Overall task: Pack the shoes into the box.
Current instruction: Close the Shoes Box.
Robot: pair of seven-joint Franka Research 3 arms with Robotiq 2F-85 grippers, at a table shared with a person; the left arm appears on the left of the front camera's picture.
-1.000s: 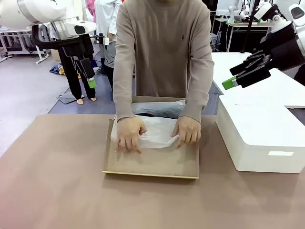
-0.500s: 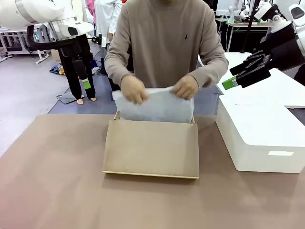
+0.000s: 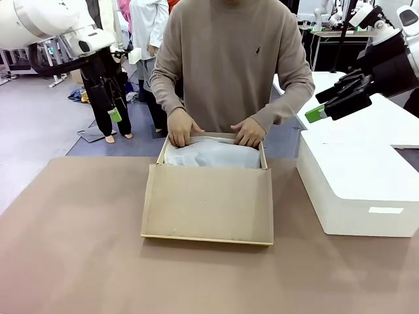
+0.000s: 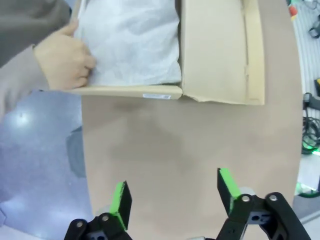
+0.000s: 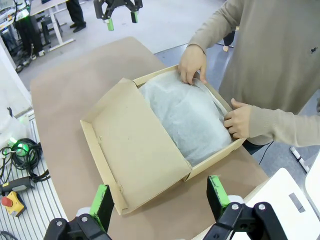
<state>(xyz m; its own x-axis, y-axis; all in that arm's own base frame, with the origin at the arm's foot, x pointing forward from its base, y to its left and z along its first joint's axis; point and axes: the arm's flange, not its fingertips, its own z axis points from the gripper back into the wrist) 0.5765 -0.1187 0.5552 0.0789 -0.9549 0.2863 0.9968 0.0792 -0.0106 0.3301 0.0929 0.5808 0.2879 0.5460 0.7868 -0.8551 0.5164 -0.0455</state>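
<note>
The tan cardboard box (image 3: 208,203) lies mid-table with its flap lid folded out flat toward me. White tissue paper (image 3: 213,156) covers the inside, and the shoes are hidden under it. The person's hands (image 3: 181,127) press the tissue down at the box's far rim. My left gripper (image 3: 112,108) hangs open above the table's far left corner, away from the box. In the left wrist view the left gripper (image 4: 174,195) holds nothing, with the box (image 4: 215,50) well ahead. My right gripper (image 3: 321,108) hovers open at the right. The right gripper (image 5: 159,196) looks down on the box (image 5: 135,135) and tissue (image 5: 187,117).
A larger white box (image 3: 357,190) stands at the table's right side, under my right gripper. The person stands against the far edge behind the box. Bare brown tabletop (image 3: 72,248) stretches left of and in front of the flap.
The person lifted the tissue paper off the flap and folded it down into the box, covering the dark shoe that showed before. My left gripper shifted slightly; the right arm stayed still.
</note>
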